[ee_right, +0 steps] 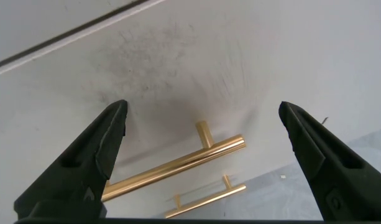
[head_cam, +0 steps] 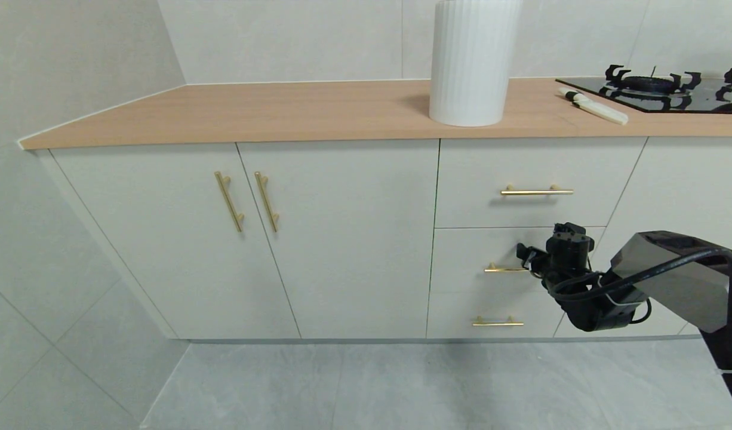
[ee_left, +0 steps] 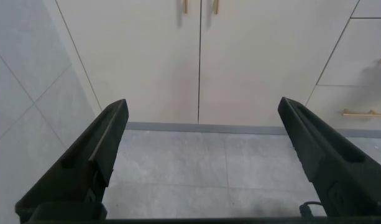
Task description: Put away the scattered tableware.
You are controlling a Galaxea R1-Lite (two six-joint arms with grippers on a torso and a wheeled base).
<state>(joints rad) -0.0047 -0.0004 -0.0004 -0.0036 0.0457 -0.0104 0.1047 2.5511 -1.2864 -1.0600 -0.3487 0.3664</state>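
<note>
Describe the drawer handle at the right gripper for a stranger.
Below the countertop, right of the double doors, three drawers stack. It is the middle gold bar, its right end hidden by the right gripper; the top handle and bottom handle show whole.

No readable text, labels, numbers or signs on any surface in view

Grey angular shell on the right arm (head_cam: 670,280) — black wrist, looped black cables, black tapered fingers (ee_right: 91,162).
</note>
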